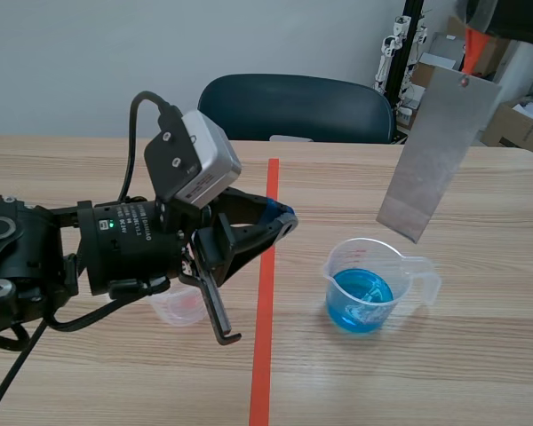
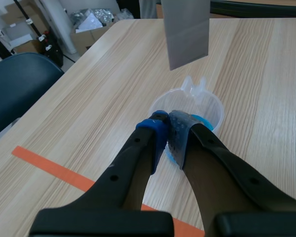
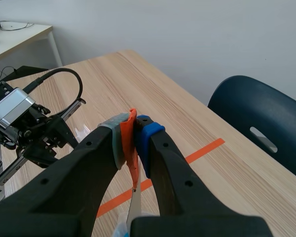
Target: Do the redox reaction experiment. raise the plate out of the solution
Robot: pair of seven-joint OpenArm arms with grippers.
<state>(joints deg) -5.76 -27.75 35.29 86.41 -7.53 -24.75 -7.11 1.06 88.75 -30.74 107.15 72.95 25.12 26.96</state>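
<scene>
on the wooden table (image 1: 480, 355) the left gripper (image 1: 282, 217) sits low, jaws closed on nothing, pointing toward the beaker (image 1: 382, 262). the grey plate (image 1: 435, 151) hangs tilted, clear above the blue solution (image 1: 360, 297), its orange tab (image 3: 130, 140) pinched tight in the right gripper (image 3: 133, 129).

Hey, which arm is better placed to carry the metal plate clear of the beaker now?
Right. The right tool is shut on the orange tab at the top of the plate, which hangs above the beaker of blue solution. The left tool is shut on nothing, off to the beaker's side.
</scene>
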